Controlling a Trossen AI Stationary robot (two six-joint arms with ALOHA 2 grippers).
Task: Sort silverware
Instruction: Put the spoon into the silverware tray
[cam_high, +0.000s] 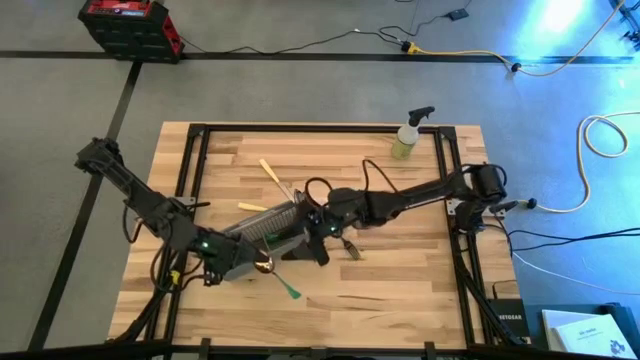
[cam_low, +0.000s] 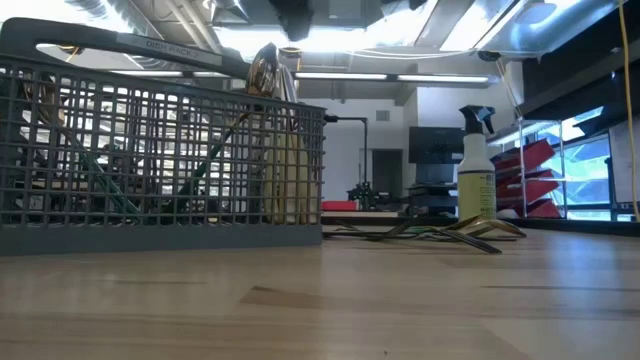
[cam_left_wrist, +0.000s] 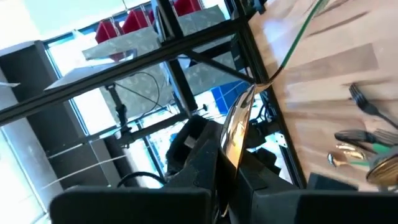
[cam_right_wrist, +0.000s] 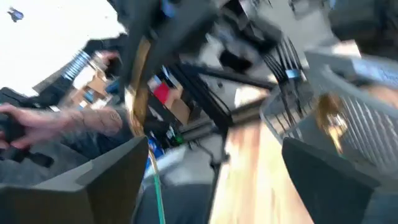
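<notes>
My left gripper (cam_high: 255, 266) hovers at the near side of the grey wire-mesh caddy (cam_high: 268, 226) and is shut on a spoon (cam_high: 278, 280) with a gold bowl and a slim green handle. My right gripper (cam_high: 318, 244) stands open at the caddy's right end with nothing between its fingers. More silverware lies flat on the table: a small pile (cam_high: 351, 246) to the right of the caddy, and two cream-handled pieces (cam_high: 274, 180) beyond it. In the low view, other pieces stand upright inside the caddy (cam_low: 160, 150). My left gripper pinches the spoon by its gold bowl (cam_left_wrist: 239, 127) between its two shut fingers. The green handle (cam_left_wrist: 298, 37) runs on past the fingertips, in line with the fingers. In the high view the handle's free end (cam_high: 294, 294) points toward the table's near edge.
A yellow-green spray bottle (cam_high: 407, 140) stands at the far right of the table. A black frame (cam_high: 300, 128) runs round the table's edges. A person's hands (cam_right_wrist: 56, 127) show beyond the table in the right wrist view. Bare wood lies near and right of the pile.
</notes>
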